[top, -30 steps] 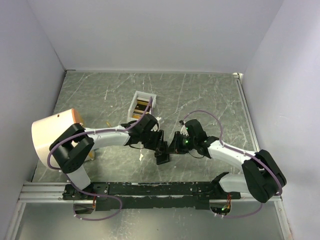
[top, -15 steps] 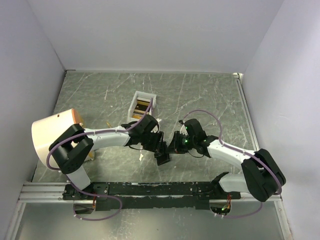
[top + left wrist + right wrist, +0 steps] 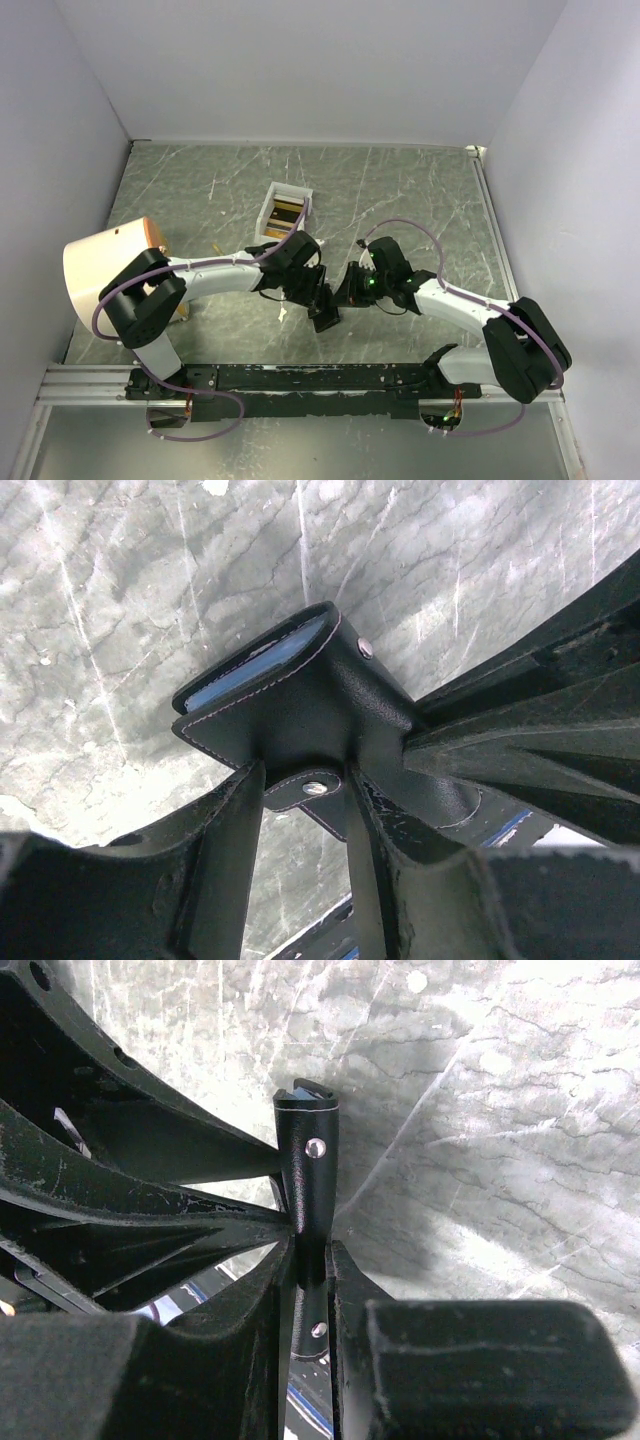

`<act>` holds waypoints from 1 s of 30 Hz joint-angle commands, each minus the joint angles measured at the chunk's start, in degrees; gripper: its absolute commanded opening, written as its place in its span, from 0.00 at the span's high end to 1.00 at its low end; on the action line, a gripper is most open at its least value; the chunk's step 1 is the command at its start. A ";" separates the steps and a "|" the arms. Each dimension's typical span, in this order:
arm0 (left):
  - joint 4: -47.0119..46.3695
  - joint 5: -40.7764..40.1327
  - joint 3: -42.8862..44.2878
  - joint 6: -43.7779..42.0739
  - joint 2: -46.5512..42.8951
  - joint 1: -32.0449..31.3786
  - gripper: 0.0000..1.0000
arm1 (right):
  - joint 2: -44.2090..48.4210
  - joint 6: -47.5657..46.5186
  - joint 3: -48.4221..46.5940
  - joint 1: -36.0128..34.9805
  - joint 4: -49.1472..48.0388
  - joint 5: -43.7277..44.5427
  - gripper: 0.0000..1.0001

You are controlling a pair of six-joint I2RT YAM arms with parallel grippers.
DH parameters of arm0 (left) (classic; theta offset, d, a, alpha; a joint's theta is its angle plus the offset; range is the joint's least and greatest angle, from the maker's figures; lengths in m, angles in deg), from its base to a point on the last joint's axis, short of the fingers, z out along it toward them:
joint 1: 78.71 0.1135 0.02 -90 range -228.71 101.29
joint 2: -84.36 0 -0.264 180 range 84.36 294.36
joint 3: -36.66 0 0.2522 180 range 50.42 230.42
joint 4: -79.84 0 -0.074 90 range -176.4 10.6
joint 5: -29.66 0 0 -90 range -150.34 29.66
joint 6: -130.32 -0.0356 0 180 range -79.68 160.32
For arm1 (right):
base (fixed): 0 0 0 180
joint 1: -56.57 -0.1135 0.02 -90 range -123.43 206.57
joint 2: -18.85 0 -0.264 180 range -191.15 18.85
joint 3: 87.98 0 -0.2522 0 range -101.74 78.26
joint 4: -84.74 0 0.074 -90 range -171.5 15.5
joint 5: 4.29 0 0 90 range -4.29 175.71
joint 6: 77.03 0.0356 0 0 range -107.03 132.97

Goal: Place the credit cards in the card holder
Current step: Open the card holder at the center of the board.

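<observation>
By the bench's point(image 3: 420, 190) near edge, right gripper point(image 3: 312, 1255) clamps the card holder point(image 3: 305, 1160) upright; left gripper point(image 3: 303, 775) straddles its snap tab point(image 3: 312, 788), grip unclear; likely opening it.

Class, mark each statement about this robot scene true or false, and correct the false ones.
1. The right end effector is clamped on the black stitched bi-fold card holder. True.
2. The white rectangular plastic box is empty. False: gold and dark cards lie in it.
3. The card holder lies inside the box. False: it is between the left end effector and the right one, apart from the box.
4. The box sits farther from the arms' black mounting rail than the card holder does. True.
</observation>
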 commanded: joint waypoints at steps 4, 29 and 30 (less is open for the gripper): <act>5.45 -3.41 1.77 -1.06 0.15 -0.62 0.61 | 0.81 -0.07 -1.85 -0.25 -1.77 0.27 0.84; 10.06 -4.06 3.15 -1.97 -6.52 -0.68 0.93 | 0.02 0.47 -0.75 -0.03 -1.23 5.40 0.85; 10.62 -4.64 3.14 -1.78 -6.90 -0.68 0.93 | -0.29 0.57 -0.24 -0.03 -1.72 5.38 0.84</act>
